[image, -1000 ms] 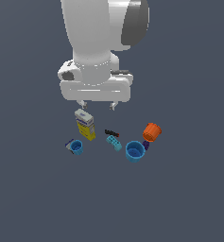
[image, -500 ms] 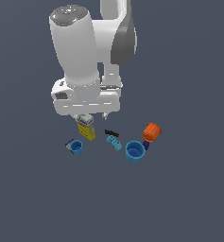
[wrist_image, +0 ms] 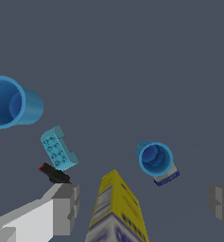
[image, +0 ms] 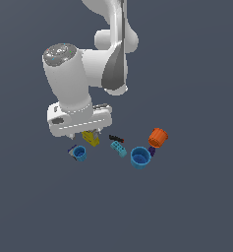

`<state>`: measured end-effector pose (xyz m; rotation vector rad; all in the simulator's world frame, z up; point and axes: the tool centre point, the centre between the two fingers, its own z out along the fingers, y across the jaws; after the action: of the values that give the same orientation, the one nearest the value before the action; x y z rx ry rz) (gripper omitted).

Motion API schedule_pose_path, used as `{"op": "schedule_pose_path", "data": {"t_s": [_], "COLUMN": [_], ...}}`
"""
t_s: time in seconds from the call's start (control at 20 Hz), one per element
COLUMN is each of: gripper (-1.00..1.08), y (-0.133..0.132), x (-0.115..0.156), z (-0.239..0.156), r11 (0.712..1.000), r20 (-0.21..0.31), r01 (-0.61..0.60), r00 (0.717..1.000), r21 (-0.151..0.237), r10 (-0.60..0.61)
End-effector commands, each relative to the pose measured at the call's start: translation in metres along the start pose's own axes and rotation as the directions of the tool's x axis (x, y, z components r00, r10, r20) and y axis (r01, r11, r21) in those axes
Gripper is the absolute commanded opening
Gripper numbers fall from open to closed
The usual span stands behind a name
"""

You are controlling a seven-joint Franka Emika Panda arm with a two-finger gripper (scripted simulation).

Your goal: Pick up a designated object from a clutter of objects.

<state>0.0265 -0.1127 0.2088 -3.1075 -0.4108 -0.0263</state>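
Small blue cup [image: 79, 152] upright at the exterior view's left end of the clutter, just beside the yellow-and-white box [image: 90, 138]. Gripper [wrist_image: 142, 208] spread wide, empty, astride the box. Studded brick [image: 118, 148], wider blue cup [image: 140, 157], orange cup [image: 158, 138] farther right.

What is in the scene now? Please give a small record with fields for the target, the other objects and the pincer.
target: small round blue cup with a small purple-and-white box right up against it
next-nearest neighbour: yellow-and-white box, lying between the pincer's fingers in the wrist view
other objects: wider blue cup; orange cup; light-blue studded brick; thin black-and-red stick
pincer: open, holding nothing, low above the box
task state: target not yet grasped
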Motion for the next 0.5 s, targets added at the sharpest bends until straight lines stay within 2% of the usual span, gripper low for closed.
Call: {"op": "schedule_pose_path", "data": {"t_s": [0.0, 0.45], "gripper": [1.00, 1.00], "y": [0.010, 0.044], "x": [-0.002, -0.015], "z": [0.015, 0.069], "r11": [0.999, 0.977], "r20": [0.001, 0.008], "r01": [0.048, 0.213], "r00": [0.999, 0.977], "r21": [0.000, 0.000], "r10": [-0.048, -0.213]}}
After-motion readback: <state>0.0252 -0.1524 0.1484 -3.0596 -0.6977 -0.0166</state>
